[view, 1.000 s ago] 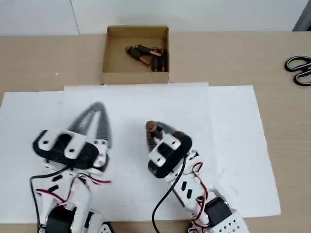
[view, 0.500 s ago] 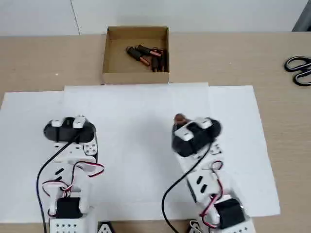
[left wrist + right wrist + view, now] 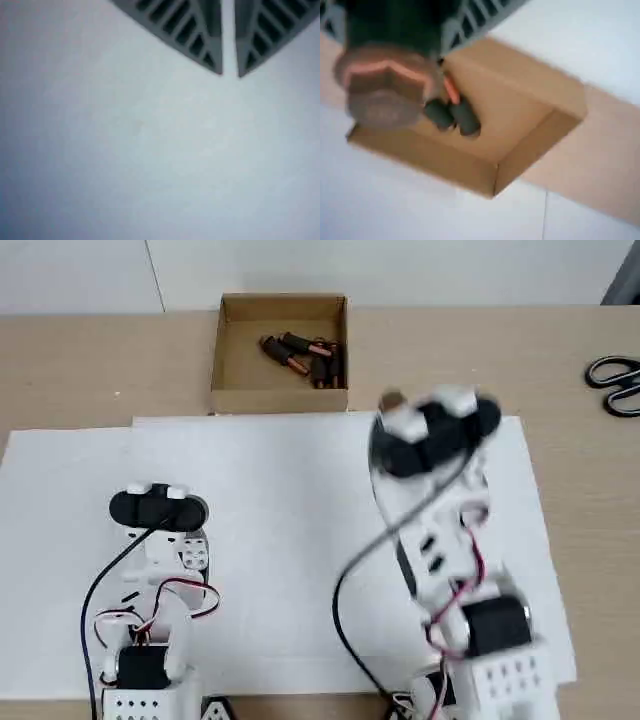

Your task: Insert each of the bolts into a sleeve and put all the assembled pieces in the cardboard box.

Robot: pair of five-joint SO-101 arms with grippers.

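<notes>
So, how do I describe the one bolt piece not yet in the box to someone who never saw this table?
Find the cardboard box at the table's far side. Just off its near right corner, the right gripper holds a bolt piece above the table. Unlike the pieces lying inside the box, it is gripped and outside.

Cardboard box (image 3: 228,350) at table's (image 3: 80,360) far side, assembled pieces (image 3: 305,356) in its right half. Paper sheet (image 3: 290,500) in front of it. Left gripper (image 3: 229,70) over the sheet's near-left. Right gripper (image 3: 392,400), bolt (image 3: 385,90) in it, near the box's front-right corner. Scissors (image 3: 615,383) at far right.
</notes>
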